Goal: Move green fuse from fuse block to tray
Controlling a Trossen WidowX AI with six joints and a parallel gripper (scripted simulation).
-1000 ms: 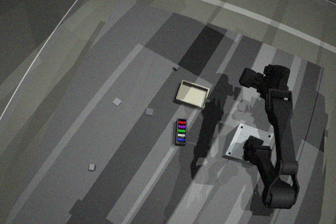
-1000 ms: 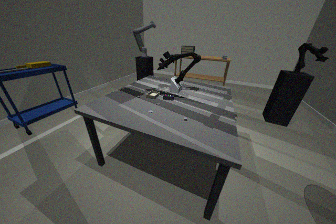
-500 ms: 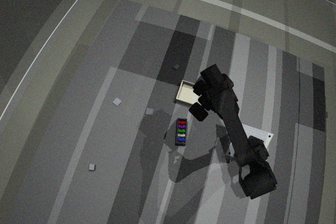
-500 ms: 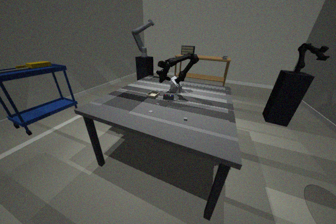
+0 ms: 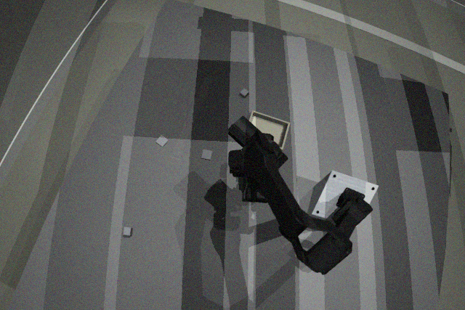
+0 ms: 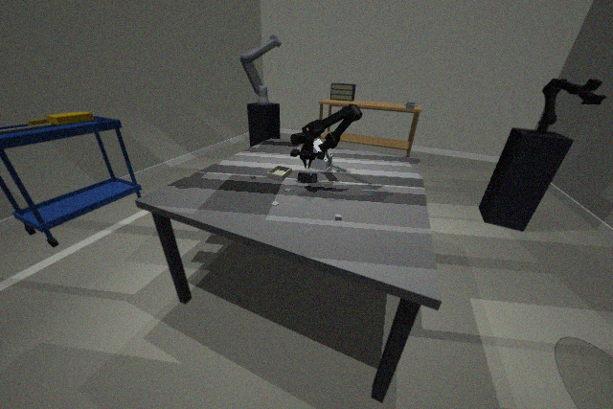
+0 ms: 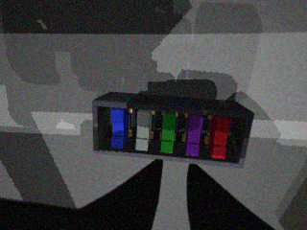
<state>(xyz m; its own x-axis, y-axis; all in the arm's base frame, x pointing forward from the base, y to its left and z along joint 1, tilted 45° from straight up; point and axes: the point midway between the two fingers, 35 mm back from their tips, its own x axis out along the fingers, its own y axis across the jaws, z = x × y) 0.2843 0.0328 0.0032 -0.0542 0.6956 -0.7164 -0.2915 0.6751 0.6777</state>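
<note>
The end effector (image 7: 174, 192) hangs empty, fingers narrowly apart, above the green fuse (image 7: 168, 132) seated in the fuse block (image 7: 242, 126).
</note>
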